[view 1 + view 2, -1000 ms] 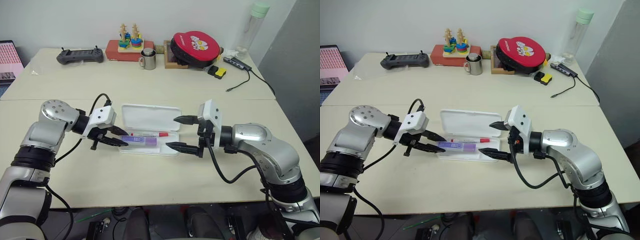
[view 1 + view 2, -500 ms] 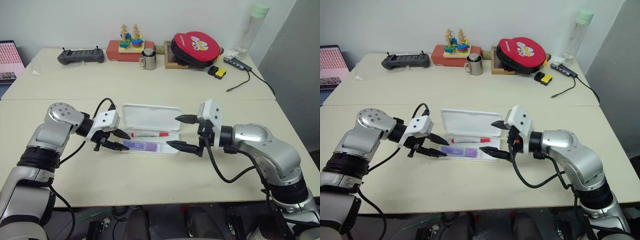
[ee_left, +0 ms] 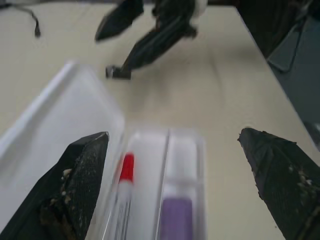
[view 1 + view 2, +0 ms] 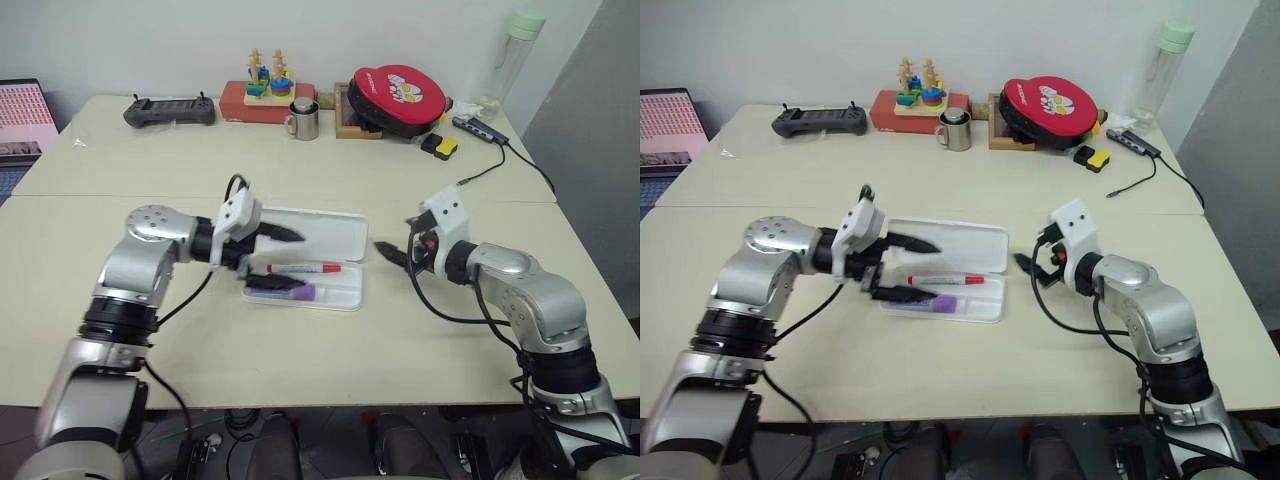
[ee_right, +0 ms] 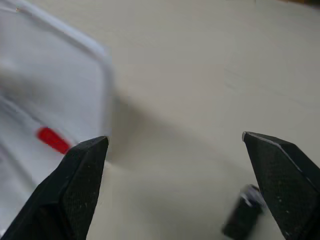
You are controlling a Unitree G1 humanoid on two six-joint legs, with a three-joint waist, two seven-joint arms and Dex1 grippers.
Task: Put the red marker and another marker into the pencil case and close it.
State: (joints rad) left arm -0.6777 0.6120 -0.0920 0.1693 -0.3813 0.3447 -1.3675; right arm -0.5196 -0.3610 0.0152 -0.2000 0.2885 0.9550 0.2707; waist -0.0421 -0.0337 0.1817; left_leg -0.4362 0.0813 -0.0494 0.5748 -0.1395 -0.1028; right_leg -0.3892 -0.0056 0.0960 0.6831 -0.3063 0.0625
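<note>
Both markers already lie in the pencil case, near the middle of the table: the red marker alongside the purple marker. The left gripper hangs spread over them, holding nothing, apparently placed to fold the lid. The right gripper, wide open and empty, is moving quickly just beside the case's right end.

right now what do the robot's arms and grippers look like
Both arms are rounded silver-grey metal shells with black bands at the joints. Each wrist carries a white boxy block, with a black cable looping from it back along the forearm. The left gripper and right gripper each have two black, tapered, pointed fingers; up close the fingertips look rough and scuffed.
</note>
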